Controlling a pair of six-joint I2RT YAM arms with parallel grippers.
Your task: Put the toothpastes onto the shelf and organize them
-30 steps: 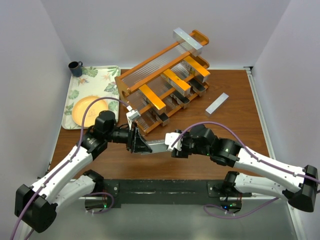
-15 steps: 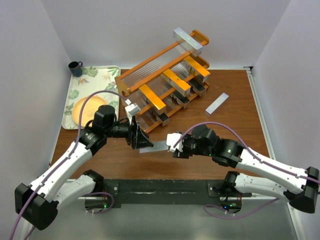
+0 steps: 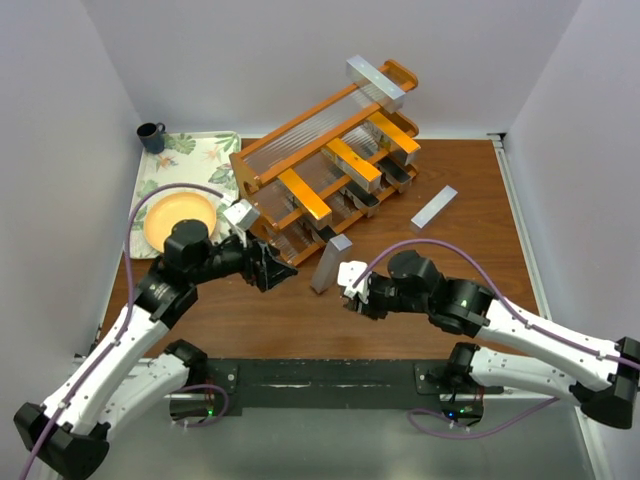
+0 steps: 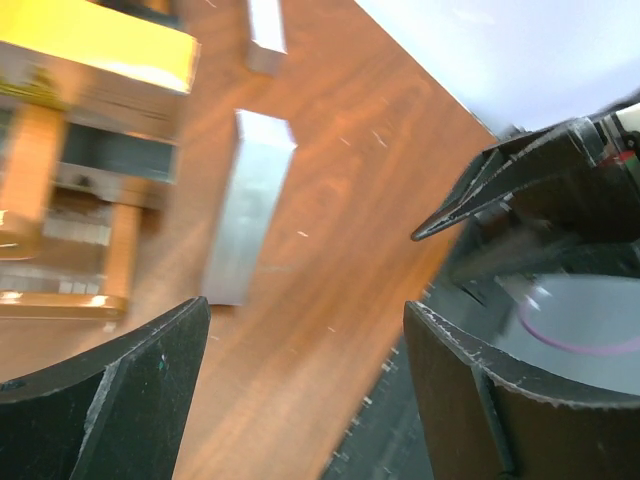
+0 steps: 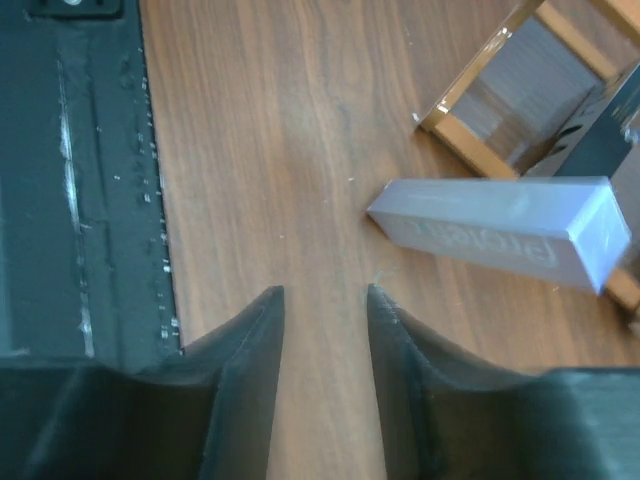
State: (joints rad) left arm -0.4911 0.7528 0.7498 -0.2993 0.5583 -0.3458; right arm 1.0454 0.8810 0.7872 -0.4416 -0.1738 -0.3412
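A silver toothpaste carton (image 3: pixel 332 262) (image 4: pixel 248 205) (image 5: pixel 500 230) rests free on the table just in front of the shelf (image 3: pixel 300 130), one end toward its lowest tier. My left gripper (image 3: pixel 278 272) (image 4: pixel 305 303) stands open and empty to the carton's left. My right gripper (image 3: pixel 350 288) (image 5: pixel 325 290) is shut down to a slim gap over bare wood, holding nothing, with the carton just beyond its fingertips. Orange-gold (image 3: pixel 305 195), silver (image 3: pixel 375 80) and dark grey (image 3: pixel 325 235) toothpastes lie across the shelf's tiers. One more silver carton (image 3: pixel 434 208) (image 4: pixel 265 35) lies loose right of the shelf.
A floral tray (image 3: pixel 205 150) at the back left carries a yellow plate (image 3: pixel 180 220), and a dark mug (image 3: pixel 151 136) stands behind it. White walls close in three sides. The black base bar (image 3: pixel 330 380) runs along the near edge.
The silver carton held between both grippers has come free and now rests by the shelf front. My left gripper opened and rose toward the shelf. The right jaws narrowed.
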